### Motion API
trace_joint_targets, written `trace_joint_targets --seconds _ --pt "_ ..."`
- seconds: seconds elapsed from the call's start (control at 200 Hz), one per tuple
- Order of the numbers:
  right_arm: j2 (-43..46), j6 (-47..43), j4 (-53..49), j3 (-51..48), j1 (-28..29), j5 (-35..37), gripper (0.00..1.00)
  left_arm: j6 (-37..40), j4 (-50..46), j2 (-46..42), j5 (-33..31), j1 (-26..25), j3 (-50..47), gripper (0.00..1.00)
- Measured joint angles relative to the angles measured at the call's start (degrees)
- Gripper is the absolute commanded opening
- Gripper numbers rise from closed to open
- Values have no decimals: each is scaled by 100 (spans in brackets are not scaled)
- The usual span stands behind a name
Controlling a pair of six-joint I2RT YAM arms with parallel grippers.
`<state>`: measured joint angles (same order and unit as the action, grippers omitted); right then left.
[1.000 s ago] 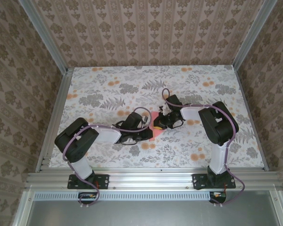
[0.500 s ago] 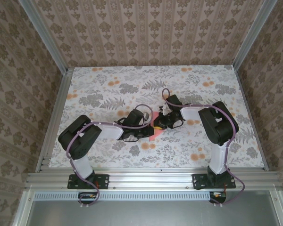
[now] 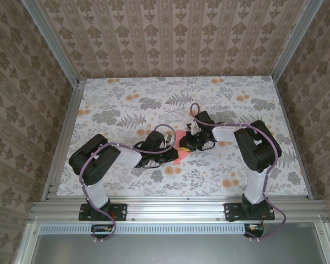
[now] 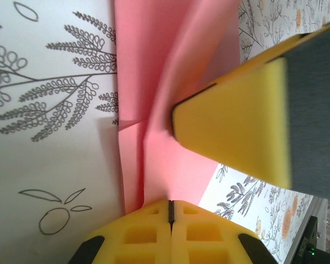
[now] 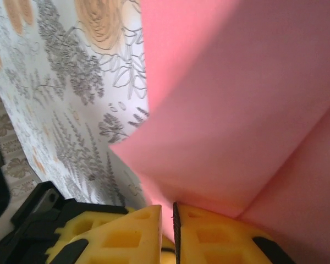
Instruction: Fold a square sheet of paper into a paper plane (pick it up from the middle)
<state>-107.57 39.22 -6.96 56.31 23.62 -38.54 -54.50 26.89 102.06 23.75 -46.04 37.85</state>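
The creased sheet of paper (image 4: 148, 66) is pinched on the floral table (image 3: 115, 104) from 1 side — left gripper (image 4: 170, 213) closed tight on it, right gripper slightly open.

A robot test booth, lab-like rather than a home: aluminium rails (image 3: 170, 208) frame the bottom and corners, wallpapered panels (image 3: 170, 38) close three sides, and a flower-printed tabletop (image 3: 115, 104) lies in the centre.
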Motion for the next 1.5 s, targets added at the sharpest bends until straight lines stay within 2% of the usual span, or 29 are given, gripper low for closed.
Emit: trace_joint_targets --seconds 0.255,0.53,0.81,1.5 --pt "321 229 546 -391 -9 -76 11 -15 -4 0 2 0 0 4" --pt "-205 275 769 -280 -57 -195 11 -13 -66 0 4 2 11 3" --pt "-245 286 769 -166 -131 -282 12 -13 -76 0 4 2 11 2" --pt "-651 -122 -98 669 -339 37 11 -13 -90 0 4 2 11 1"
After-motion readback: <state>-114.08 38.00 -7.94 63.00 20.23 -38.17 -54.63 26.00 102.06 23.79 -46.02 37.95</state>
